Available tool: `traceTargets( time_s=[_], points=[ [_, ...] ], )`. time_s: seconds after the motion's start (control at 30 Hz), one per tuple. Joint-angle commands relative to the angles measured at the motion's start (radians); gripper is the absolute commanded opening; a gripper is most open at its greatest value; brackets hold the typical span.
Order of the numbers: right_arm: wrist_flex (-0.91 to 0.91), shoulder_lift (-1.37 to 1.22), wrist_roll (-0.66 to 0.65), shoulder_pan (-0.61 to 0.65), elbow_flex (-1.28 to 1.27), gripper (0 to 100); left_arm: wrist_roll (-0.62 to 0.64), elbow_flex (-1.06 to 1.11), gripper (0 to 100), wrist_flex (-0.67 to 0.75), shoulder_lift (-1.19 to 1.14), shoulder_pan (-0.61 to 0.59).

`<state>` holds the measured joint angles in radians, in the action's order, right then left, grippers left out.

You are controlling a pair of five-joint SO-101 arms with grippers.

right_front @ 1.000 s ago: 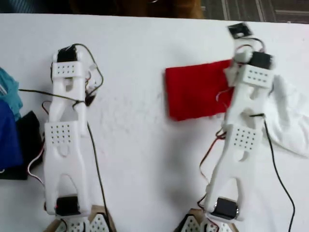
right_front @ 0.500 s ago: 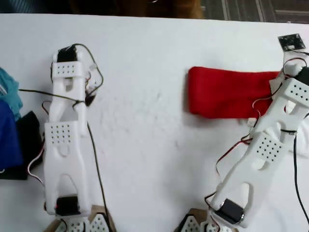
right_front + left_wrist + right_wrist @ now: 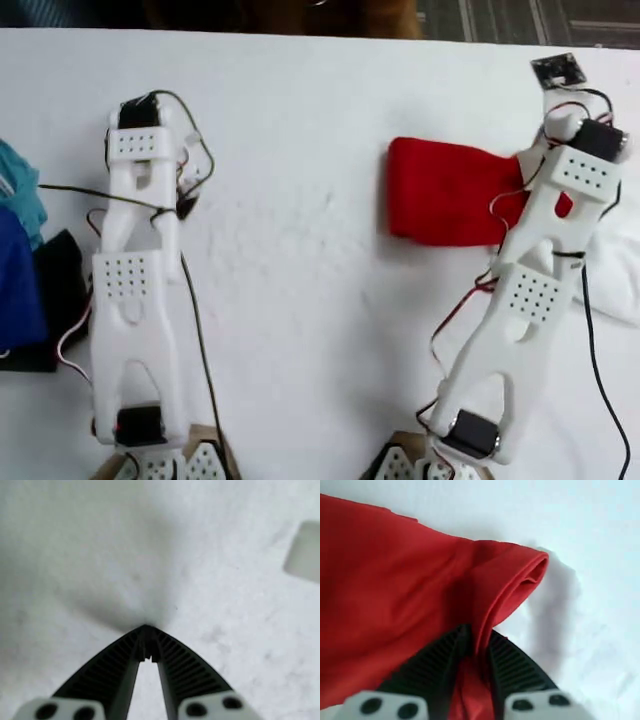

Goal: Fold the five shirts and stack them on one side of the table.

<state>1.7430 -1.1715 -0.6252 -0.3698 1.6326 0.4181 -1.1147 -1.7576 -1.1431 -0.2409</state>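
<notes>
One shirt, red, lies right of centre on the table. Your right gripper pinches its folded edge, likely to drag it.
Operator: And the left?
Inspector: Your left gripper is closed on nothing, above bare table.

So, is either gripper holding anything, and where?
The right gripper pinches the red shirt on a raised fold near its edge; the left gripper is shut on nothing.
</notes>
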Motion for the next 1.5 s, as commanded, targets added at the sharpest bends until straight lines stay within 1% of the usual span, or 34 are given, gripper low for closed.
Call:
traceTargets(
  time_s=[0.0,0.23,0.5,0.57,0.7,0.73,0.83,1.0,1.1,1.17,1.27,1.33,1.4,1.47],
  points=[
    [0.007,0.085,0.012,0.001,0.035,1.9,-0.020,0.010,3,0.002,0.008,-0.034],
    [-0.010,0.099,0.008,-0.073,0.029,1.9,-0.020,0.010,3,0.002,0.008,-0.034],
    [0.008,0.082,0.002,-0.054,0.035,2.7,-0.021,0.010,3,0.002,0.008,-0.034],
    [0.027,0.084,-0.031,-0.051,0.035,6.3,-0.021,0.010,3,0.002,0.008,-0.034],
    [0.027,0.108,-0.066,-0.058,0.037,18.0,-0.021,0.010,3,0.002,0.008,-0.034],
    [0.027,0.131,-0.066,-0.058,0.035,19.2,-0.021,0.010,3,0.002,0.008,-0.034],
    [0.027,0.220,-0.068,-0.044,0.035,18.6,-0.021,0.008,3,0.002,0.008,-0.034],
    [0.028,0.343,-0.068,0.027,0.023,18.4,-0.021,0.008,3,0.002,0.008,-0.034],
    [0.028,0.380,-0.063,0.099,-0.048,18.2,-0.021,0.008,3,0.002,0.008,-0.034],
    [0.028,0.392,-0.052,0.151,-0.133,14.5,-0.021,0.008,3,0.002,0.008,-0.034],
    [0.027,0.392,0.028,0.231,-0.265,1.5,-0.021,0.008,3,0.002,0.008,-0.034],
    [0.025,0.390,0.118,0.280,-0.356,3.2,-0.023,0.008,3,0.002,0.008,-0.034],
    [0.004,0.390,0.195,0.332,-0.446,1.5,-0.023,0.008,3,0.002,0.008,-0.034],
    [-0.042,0.390,0.229,0.375,-0.523,1.9,-0.023,0.008,3,0.002,0.008,-0.034]
  ],
)
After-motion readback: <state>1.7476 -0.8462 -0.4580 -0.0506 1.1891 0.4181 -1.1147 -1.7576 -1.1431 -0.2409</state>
